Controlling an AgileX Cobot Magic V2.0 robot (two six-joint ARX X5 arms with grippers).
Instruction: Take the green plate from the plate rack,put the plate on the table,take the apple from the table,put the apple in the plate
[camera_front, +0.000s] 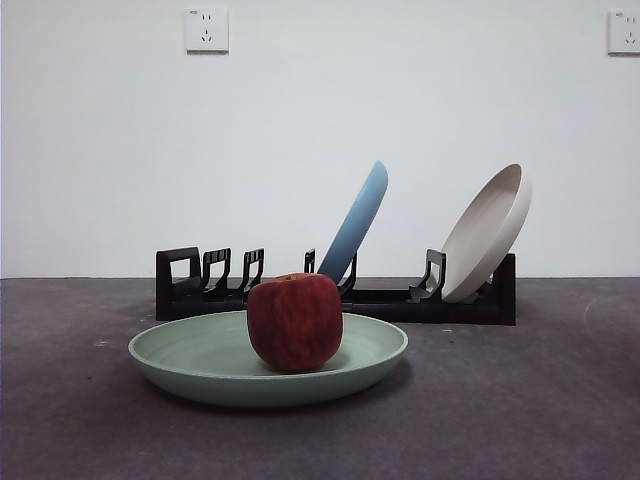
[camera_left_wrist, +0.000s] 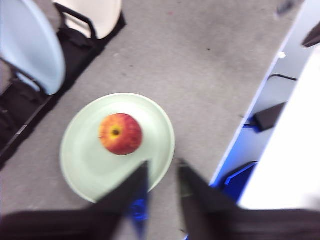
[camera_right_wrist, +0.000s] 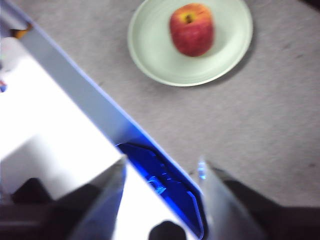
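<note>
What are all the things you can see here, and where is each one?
Blocky red apple: one, red with a yellow-orange patch round the stem, standing in the middle of the green plate.
Round pale mint-green plate: one, lying flat on the table in front of the rack.
Long black plastic plate rack: one, behind the green plate.
Light blue plate: one, leaning in a middle slot of the rack.
Beige-white plate: one, leaning at the rack's end.
Dark grey table: one, under everything.
White wall sockets: two, high on the wall.
Left hand: black, open, raised near the green plate's edge, empty.
Right hand: open, over the table's edge, empty.
</note>
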